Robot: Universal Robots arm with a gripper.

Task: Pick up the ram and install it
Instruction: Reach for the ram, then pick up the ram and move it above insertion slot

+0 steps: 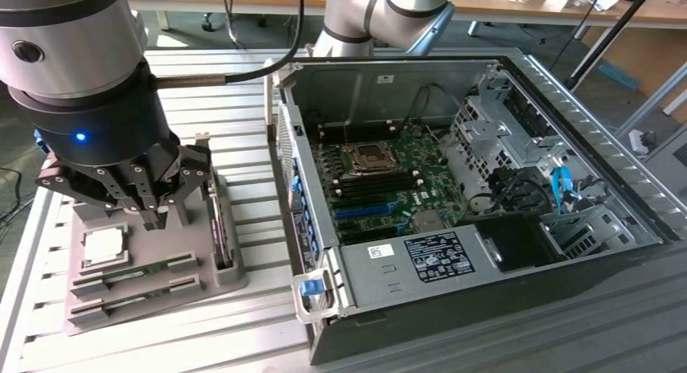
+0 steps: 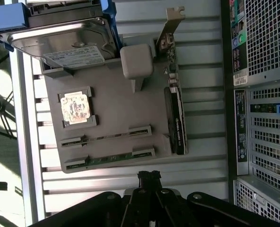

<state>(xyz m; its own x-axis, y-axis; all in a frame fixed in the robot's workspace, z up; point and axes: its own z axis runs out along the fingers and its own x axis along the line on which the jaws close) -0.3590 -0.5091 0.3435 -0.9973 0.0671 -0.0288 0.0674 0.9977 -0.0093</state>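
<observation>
The arm (image 1: pixel 76 35) is built of silver-grey cylindrical segments, with a black wrist collar (image 1: pixel 102 116) on which a blue light (image 1: pixel 79 137) is lit. The gripper (image 1: pixel 161 216) is made of black linked bars, and a black cable (image 1: pixel 231 77) is routed from the wrist.

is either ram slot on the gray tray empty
No, a ram stick lies in one and a second ram stick in the other.

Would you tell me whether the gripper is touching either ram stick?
Apart: the exterior view shows bare tray between the gripper and both ram sticks.
</observation>
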